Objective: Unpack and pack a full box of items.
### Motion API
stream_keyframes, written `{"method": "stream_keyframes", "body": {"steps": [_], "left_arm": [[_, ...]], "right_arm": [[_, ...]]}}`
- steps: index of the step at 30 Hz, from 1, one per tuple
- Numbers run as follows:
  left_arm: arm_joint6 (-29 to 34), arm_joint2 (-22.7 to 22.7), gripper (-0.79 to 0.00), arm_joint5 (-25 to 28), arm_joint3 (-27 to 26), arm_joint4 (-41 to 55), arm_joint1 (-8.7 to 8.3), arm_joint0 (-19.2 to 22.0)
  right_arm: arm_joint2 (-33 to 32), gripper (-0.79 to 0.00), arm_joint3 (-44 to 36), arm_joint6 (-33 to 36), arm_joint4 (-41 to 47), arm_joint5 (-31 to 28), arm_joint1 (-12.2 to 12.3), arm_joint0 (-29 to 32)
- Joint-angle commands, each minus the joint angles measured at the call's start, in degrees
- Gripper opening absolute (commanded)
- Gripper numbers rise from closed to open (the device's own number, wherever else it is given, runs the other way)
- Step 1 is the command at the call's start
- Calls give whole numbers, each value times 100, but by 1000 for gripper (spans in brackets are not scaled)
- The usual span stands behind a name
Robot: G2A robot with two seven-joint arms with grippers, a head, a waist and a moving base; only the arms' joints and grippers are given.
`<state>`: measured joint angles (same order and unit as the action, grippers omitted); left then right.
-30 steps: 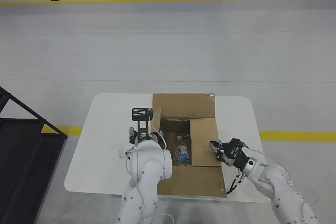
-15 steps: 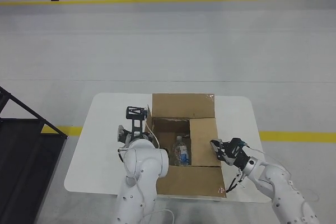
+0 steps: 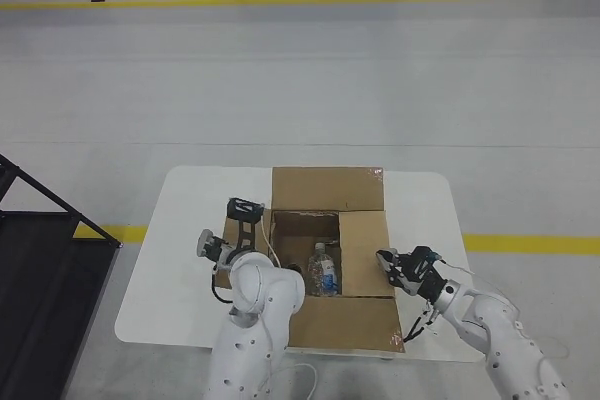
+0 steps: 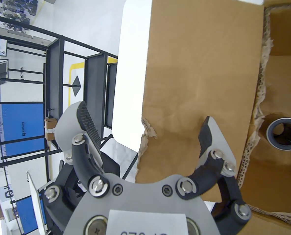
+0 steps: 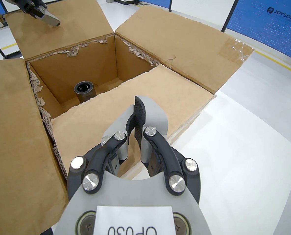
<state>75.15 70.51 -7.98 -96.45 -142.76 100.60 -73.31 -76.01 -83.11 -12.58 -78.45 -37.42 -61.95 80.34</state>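
Looking at cardboard box [image 3: 328, 190] sitting on white table [image 3: 180, 290], open, with three flaps splayed outward, the right flap folded inward, and torn edges around the opening. Spotting clear tape scrap [image 5: 236, 47] stuck at a corner of the box's far flap.

Finding task items inside the box:
- dark metal cylinder [image 5: 84, 90] standing upright on the box floor, close to the box's left wall and toward its robot-side corner
- clear bottle [image 3: 323, 272] with a blue label lying on the box floor, toward the robot-side wall

Failing to resolve anything else down there.

Hovering left gripper [image 4: 143, 113] above the box's left flap [image 5: 57, 30], out near that flap's outer edge. Running jaws wide apart, gripping nothing. Unable to confirm contact with the cardboard from either wrist view.

Hanging right gripper [image 5: 138, 110] over the box's right flap [image 5: 99, 116], at that flap's hinge edge, outside the uncovered opening. Showing jaws fully closed, ribbed pads [image 5: 136, 118] pressed face to face, nothing pinched between them.

Noting black metal rack [image 3: 30, 270] standing off the table, well away from the box on its left-flap side. Noting yellow floor line [image 3: 540, 243] running past the table on the box's right-flap side.
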Motion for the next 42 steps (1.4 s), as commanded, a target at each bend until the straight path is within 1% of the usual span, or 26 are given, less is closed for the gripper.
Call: {"method": "stream_keyframes", "body": {"steps": [1, 4, 8, 12, 18, 20, 23, 27, 29, 31, 33, 36, 39, 42], "left_arm": [[-39, 8, 0, 28, 159, -145, -1, 1], [-97, -8, 0, 46, 300, -258, 8, 12], [-190, -53, 0, 76, 278, -412, 22, 39], [-277, -136, 0, 66, -58, -618, 39, 40], [-372, -393, 0, -49, -798, -138, 93, 85], [-315, -549, 0, -172, -1004, 363, 100, 126], [-317, -768, 0, -484, -1251, 1525, 101, 163], [-581, -890, 0, -787, -1145, 3182, 86, 172], [-897, -925, 0, -848, -980, 3828, 75, 148], [-1300, -845, 0, -971, -833, 4971, 60, 98], [-1697, -779, 0, -890, -607, 5700, 38, 53], [-1994, -595, 0, -739, -327, 7007, 23, -29], [-2229, -473, 0, -650, 64, 7787, 24, -49], [-2438, -332, 0, -650, 473, 8296, 26, 16]], "right_arm": [[5, -785, 8, -7, -3, 6, 1, -3], [11, -785, 17, -15, -3, 8, 2, -8], [-18, -785, -3, -75, 39, 48, 5, 0], [-186, -785, -151, -270, 163, 250, 16, 77], [-673, -785, -571, -562, 379, 678, 58, 445], [-869, -785, -676, -610, 347, 836, 78, 607], [-1137, -785, -709, -731, 344, 1034, 102, 906], [-1309, -785, -553, -772, 357, 1125, 115, 1222], [-1346, -785, -516, -824, 371, 1142, 115, 1348], [-1363, -785, -502, -874, 388, 1158, 112, 1478], [-1371, -785, -505, -917, 385, 1169, 109, 1579], [-1373, -785, -452, -931, 381, 1183, 105, 1679], [-1338, -785, -403, -960, 357, 1192, 96, 1726], [-1261, -785, -327, -975, 328, 1210, 82, 1715]]}}
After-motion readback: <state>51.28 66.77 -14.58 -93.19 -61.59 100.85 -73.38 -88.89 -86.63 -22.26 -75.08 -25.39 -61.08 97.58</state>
